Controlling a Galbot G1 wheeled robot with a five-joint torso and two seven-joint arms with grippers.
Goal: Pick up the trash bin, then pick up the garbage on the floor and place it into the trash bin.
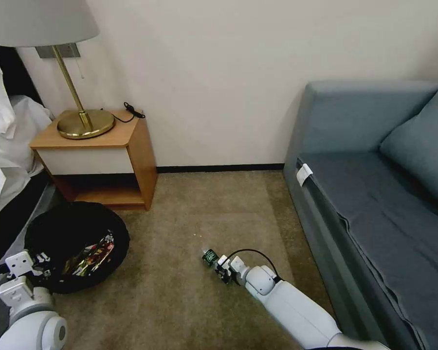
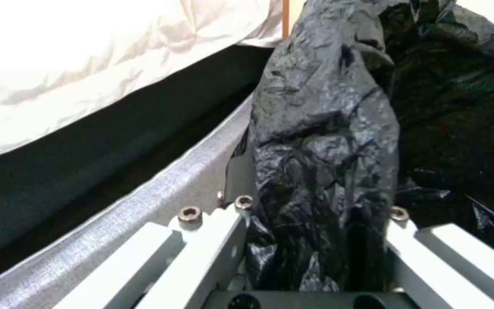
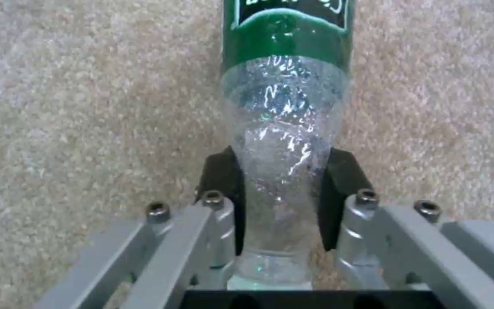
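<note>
The right arm reaches low over the carpet, its right gripper point(image 3: 281, 206) clamped on the clear bottle point(image 3: 284, 128) (green label, writing unreadable). At near left, the left gripper point(image 2: 310, 231) pinches the trash bin point(image 1: 75, 245) by its black liner.

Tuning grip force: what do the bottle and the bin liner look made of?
Bottle, between the right claw pads: looks like thin clear plastic, glossy, with ribbed highlights and a green printed label. Bin liner, pinched in the left claw: looks like thin black plastic film, crinkled, with a dull sheen.
</note>
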